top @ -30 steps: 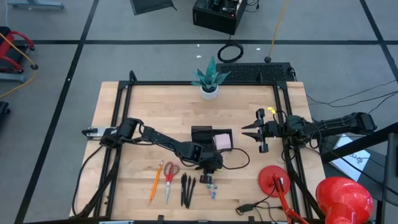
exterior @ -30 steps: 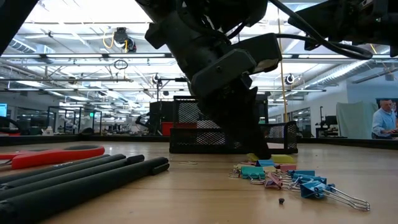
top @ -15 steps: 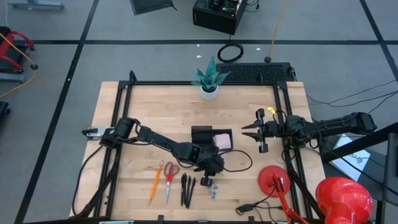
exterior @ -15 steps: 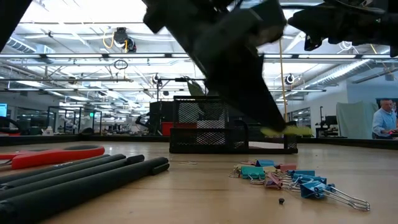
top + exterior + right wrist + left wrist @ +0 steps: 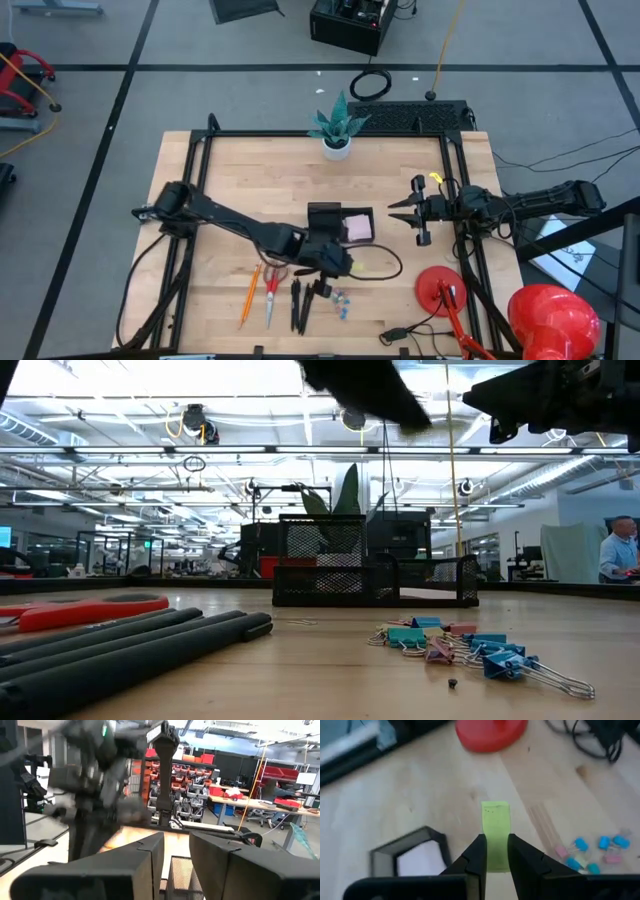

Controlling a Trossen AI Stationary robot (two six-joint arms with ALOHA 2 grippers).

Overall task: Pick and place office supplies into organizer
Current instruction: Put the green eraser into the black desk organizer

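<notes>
So the left gripper [image 5: 495, 852] just came up off the table with the tiny yellow piece [image 5: 495, 834] pinched between its jaws. A second ago it was down low right by the small blue clips [image 5: 343, 300]; now it's lifted clear, and in the low view only a dark bit of it shows above the organizer [image 5: 375, 565]. That reads to me as the pick being done and the carry to the organizer [image 5: 340, 222] coming next.

Pose-wise, the left arm stretches across the table with its wrist just in front of the organizer, pointing down at the wood. The clips lie a bit further out from the organizer than the gripper.

The right gripper [image 5: 412, 212] hasn't budged, parked to the organizer's right with its jaws a little apart, holding nothing.
</notes>
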